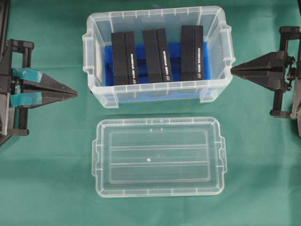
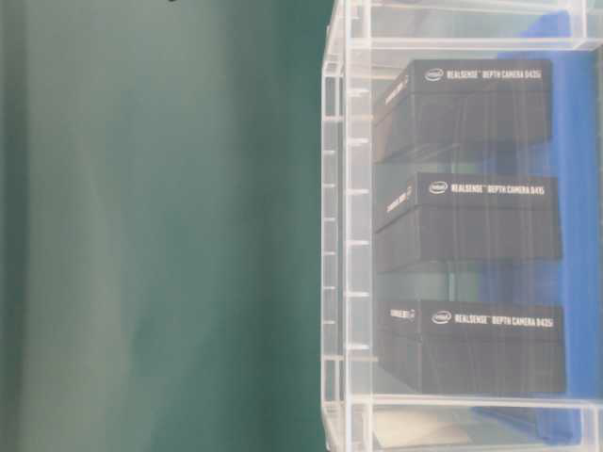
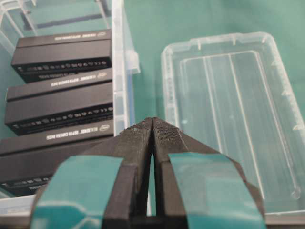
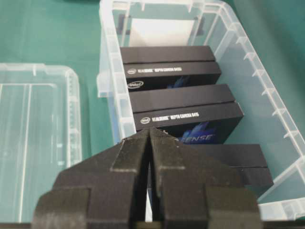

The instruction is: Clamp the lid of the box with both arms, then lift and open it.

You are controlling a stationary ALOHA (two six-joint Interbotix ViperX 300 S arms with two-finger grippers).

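Observation:
The clear lid (image 1: 159, 157) lies flat on the green cloth, in front of the box (image 1: 99, 52) and apart from it. It also shows as the lid (image 3: 233, 114) and the lid (image 4: 33, 138) in the wrist views. The deep clear box (image 2: 344, 235) stands open with a blue base and black blocks (image 1: 157, 54) inside. My left gripper (image 1: 75, 93), with teal tape, is shut and empty, left of the box. My right gripper (image 1: 232, 69) is shut and empty, just beside the box's right wall. Tips meet in both wrist views: left gripper (image 3: 152, 120), right gripper (image 4: 150, 130).
Green cloth (image 1: 47, 188) covers the whole table. The box (image 3: 119, 71) and the box (image 4: 114, 95) stand close ahead of each gripper. The black blocks (image 2: 462, 226) carry white lettering.

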